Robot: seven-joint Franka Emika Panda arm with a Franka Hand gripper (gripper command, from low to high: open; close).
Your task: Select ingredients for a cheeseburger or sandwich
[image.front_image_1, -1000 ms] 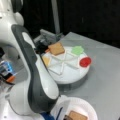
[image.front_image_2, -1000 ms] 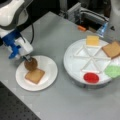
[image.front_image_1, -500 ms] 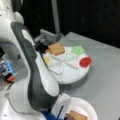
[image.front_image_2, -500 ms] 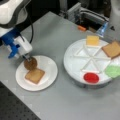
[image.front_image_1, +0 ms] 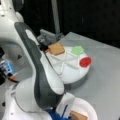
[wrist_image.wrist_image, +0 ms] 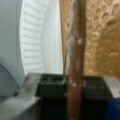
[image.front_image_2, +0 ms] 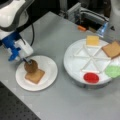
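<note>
In a front view my gripper (image.front_image_2: 27, 61) hangs over the left part of the white paper plate (image.front_image_2: 48, 65), shut on the brown round patty (image.front_image_2: 31, 66). The patty stands on edge, its lower rim on or just above a tan bread square (image.front_image_2: 35, 76) lying on the plate. The wrist view shows the patty (wrist_image.wrist_image: 75, 50) edge-on between the fingers, with the bread (wrist_image.wrist_image: 105, 37) beside it. On the divided tray (image.front_image_2: 75, 58) lie yellow cheese (image.front_image_2: 92, 40), a second bread square (image.front_image_2: 111, 49), green lettuce (image.front_image_2: 113, 71) and a red disc (image.front_image_2: 91, 78).
The arm's white and grey body (image.front_image_1: 37, 75) blocks much of a front view, where the tray (image.front_image_1: 72, 72) sits mid-table. Grey hardware and an orange piece (image.front_image_2: 81, 28) stand behind the tray. The table's front edge (image.front_image_2: 15, 105) runs close to the plate.
</note>
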